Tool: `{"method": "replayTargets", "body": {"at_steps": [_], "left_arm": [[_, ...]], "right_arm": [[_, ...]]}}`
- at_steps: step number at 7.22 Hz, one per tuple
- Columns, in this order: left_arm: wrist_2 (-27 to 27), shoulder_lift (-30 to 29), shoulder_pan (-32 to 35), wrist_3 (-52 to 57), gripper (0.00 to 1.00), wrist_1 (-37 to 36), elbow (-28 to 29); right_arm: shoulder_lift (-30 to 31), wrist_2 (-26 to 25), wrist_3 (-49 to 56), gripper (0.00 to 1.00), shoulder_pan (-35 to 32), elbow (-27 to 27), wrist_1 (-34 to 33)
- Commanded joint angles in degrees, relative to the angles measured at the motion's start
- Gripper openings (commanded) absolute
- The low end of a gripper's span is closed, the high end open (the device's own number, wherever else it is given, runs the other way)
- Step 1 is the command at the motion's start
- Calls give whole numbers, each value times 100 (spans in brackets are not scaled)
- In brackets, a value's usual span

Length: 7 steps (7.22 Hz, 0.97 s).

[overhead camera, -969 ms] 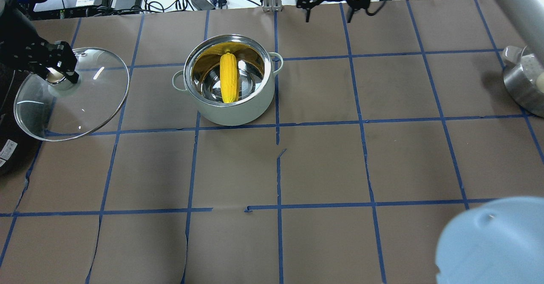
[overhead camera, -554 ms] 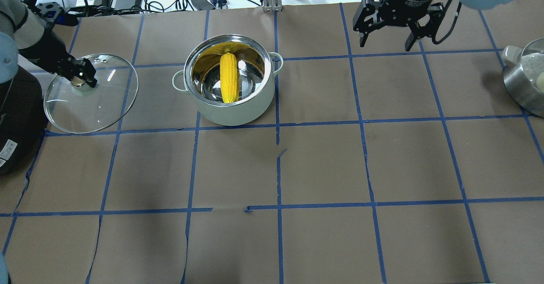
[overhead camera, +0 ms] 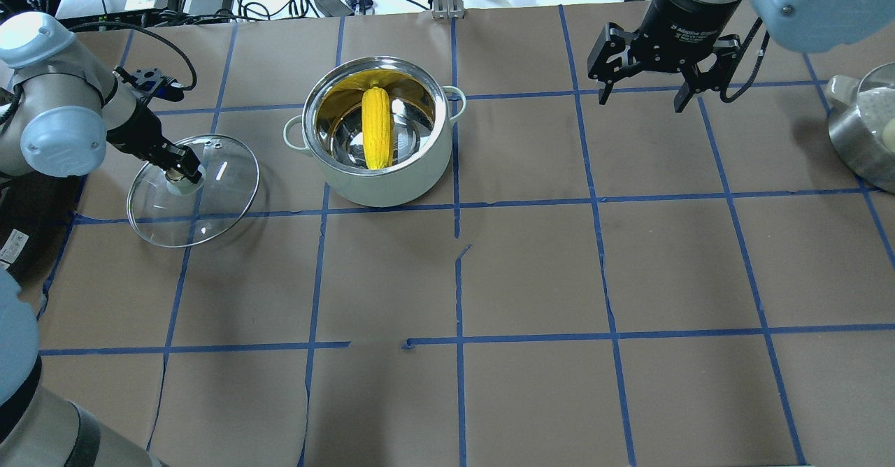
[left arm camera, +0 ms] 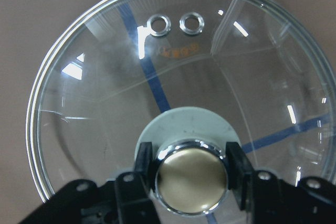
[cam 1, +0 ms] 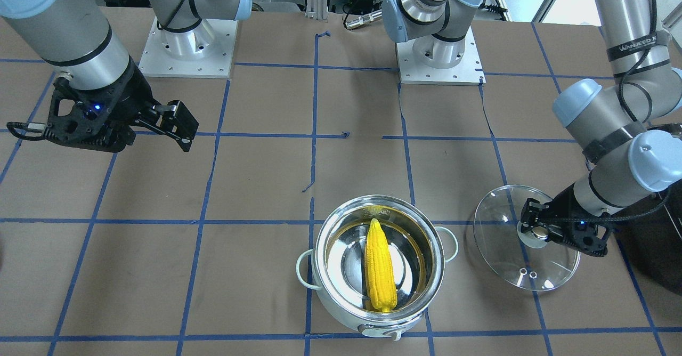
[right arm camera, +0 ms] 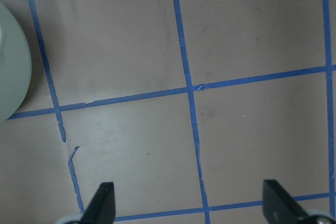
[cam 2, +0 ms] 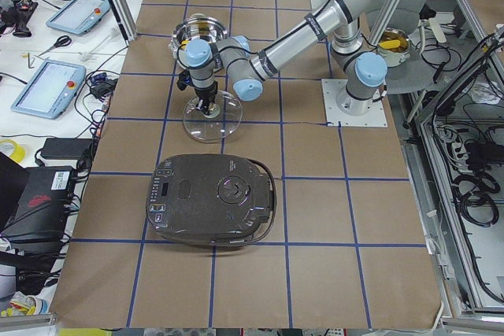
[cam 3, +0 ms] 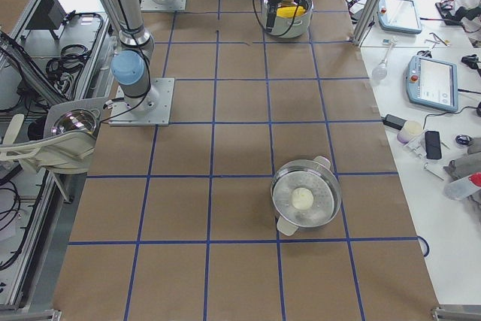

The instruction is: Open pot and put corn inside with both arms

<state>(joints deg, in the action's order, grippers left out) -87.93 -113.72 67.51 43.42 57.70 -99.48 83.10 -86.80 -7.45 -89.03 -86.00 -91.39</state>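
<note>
Pinching lid (overhead camera: 218, 201) by its knob (left arm camera: 191, 179) with left gripper (overhead camera: 183, 176), just beside open pot (overhead camera: 384, 189). Corn (overhead camera: 375, 128) inside pot. Right gripper (overhead camera: 641, 101) spread wide.

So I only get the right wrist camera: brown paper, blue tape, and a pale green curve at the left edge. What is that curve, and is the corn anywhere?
Observer: That curve is the pot, and the corn lies inside it, uncovered.
Visitor: Where is its cover, then?
Observer: The glass lid is beside the pot, with the left gripper shut on its gold knob.
Visitor: And the two black prongs at the bottom of my picture?
Observer: Those are the fingers of the right gripper, which hangs open and empty above the table, off to the pot's side.
</note>
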Motion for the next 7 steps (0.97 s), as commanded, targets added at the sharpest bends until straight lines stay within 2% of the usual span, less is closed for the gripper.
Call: {"method": "replayTargets", "body": {"at_steps": [1,2,4,6,7], "left_arm": [[-5,-62,8,-8,76,-302,-115],[3,-62,0,-17,91,-312,-115],[-84,295,52,-219,93,-85,-28],[-5,998,183,-1128,92,852,260],[-5,1375,375,-1725,92,1606,628]], "right_arm": [[40,31,-2,100,0,-4,-19],[40,14,33,100,9,-4,-27],[180,-30,25,100,0,-83,43],[451,-13,17,100,9,-311,174],[488,5,7,100,0,-321,375]]}}
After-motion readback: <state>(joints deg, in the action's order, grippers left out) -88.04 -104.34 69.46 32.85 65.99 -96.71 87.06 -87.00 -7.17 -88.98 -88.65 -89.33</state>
